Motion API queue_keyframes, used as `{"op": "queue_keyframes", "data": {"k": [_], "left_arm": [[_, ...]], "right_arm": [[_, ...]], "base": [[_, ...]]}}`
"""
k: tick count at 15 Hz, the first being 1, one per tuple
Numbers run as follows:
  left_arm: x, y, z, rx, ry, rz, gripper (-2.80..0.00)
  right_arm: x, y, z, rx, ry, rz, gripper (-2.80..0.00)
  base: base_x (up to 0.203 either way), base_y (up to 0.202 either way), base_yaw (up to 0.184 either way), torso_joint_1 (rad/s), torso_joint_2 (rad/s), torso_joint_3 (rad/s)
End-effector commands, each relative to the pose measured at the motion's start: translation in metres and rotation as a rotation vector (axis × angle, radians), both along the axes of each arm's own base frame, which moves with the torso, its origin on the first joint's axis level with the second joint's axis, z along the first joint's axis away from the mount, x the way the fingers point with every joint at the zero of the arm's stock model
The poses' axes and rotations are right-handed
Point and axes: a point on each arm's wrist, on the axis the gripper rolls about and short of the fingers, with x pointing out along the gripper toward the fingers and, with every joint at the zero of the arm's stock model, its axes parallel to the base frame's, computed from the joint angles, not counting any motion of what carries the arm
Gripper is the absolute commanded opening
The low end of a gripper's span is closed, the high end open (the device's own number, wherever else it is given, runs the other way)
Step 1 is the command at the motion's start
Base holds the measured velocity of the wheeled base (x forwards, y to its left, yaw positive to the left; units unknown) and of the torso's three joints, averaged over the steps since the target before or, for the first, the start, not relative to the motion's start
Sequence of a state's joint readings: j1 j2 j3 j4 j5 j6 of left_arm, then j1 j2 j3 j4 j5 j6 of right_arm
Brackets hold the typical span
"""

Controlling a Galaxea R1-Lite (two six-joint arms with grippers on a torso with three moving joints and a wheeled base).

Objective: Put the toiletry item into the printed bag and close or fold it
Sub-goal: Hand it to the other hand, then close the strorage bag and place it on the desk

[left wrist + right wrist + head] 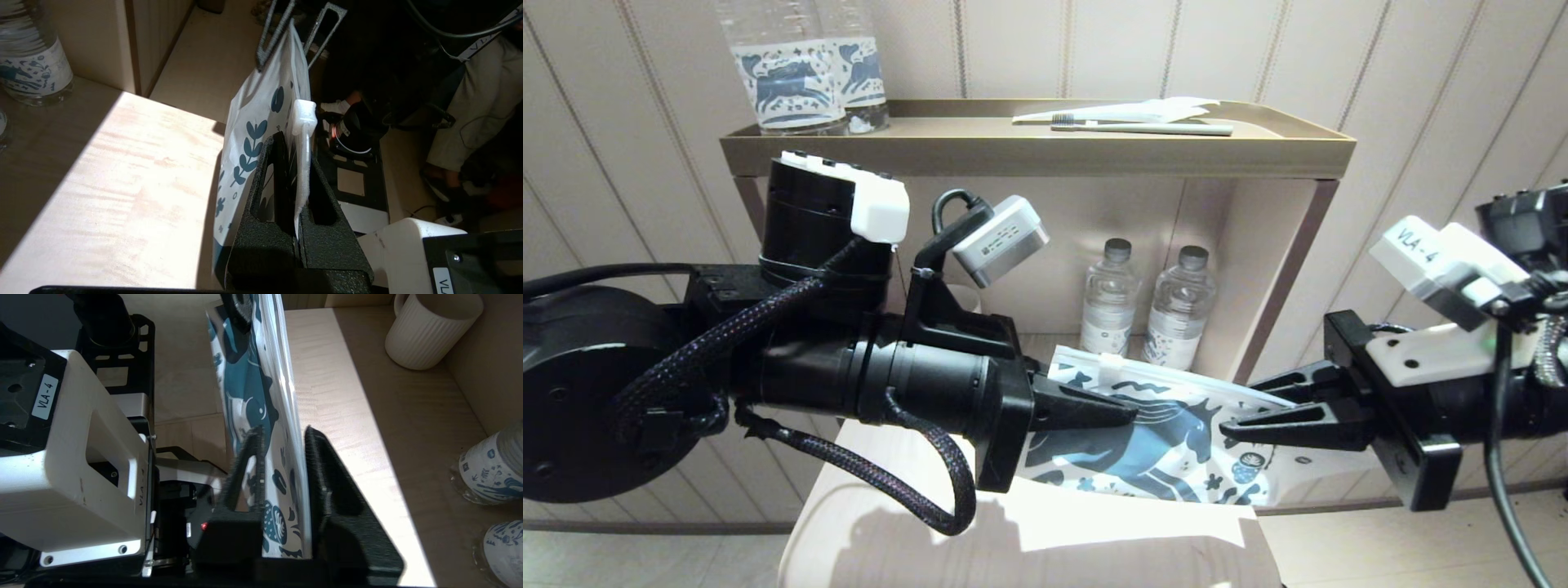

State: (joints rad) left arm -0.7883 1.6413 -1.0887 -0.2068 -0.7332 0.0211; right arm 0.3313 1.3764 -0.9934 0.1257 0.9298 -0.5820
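Landmark: the tan two-level shelf unit with a brass-coloured tray top (1045,155), backed against the striped panel wall.

Left arm, black with braided cable, comes in across the front of the shelf unit from the left side. Left gripper (1123,412) has its fingers pressed together, pinching the slider end of the printed bag; the left wrist view shows the top seam clamped between the two black fingers (265,196).

Right arm reaches in from the right of the shelf unit. Right gripper (1233,429) has its fingers slightly spread on either side of the bag's other end; in the right wrist view there is a gap at the outer finger (327,477), so no firm pinch there.

Printed bag (1168,441): flat white pouch with blue-grey horse and leaf motifs, held on edge between the two grippers, in front of the shelf unit's lower level and above the pale wood surface (122,171).

Two clear water bottles with printed labels (1147,306) stand on the lower level, behind the bag. Two more (809,73) on the tray top, left corner.

Ribbed cream mug (429,328) on the lower level.

White toothbrush (1143,126) lies on the tray top, right part, beside a plain white wrapper (1152,110).

White zip slider (304,116) sits on the bag's top seam, just beyond the left fingertips.
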Motion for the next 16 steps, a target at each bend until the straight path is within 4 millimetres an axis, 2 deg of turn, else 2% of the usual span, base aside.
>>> {"op": "queue_keyframes", "data": {"k": [1,7,11,16], "left_arm": [[-0.001,-0.001,-0.001,0.0,0.001,-0.009,-2.8],[-0.003,-0.01,-0.003,0.007,0.001,-0.03,-2.8],[-0.008,-0.021,-0.006,0.014,0.007,-0.063,-2.8],[-0.016,-0.028,-0.009,0.021,0.013,-0.096,-2.8]], "right_arm": [[0.0,0.0,-0.002,0.005,-0.004,0.007,0.0],[-0.002,0.002,0.01,0.037,0.014,0.004,0.0],[-0.005,0.016,0.016,0.084,0.165,0.02,0.0],[-0.009,0.033,0.019,0.104,0.242,0.077,0.0]], "base": [[0.0,0.0,0.0,0.0,0.0,0.0],[0.0,0.0,0.0,0.0,0.0,0.0],[0.0,0.0,0.0,0.0,0.0,0.0],[0.0,0.0,0.0,0.0,0.0,0.0]]}}
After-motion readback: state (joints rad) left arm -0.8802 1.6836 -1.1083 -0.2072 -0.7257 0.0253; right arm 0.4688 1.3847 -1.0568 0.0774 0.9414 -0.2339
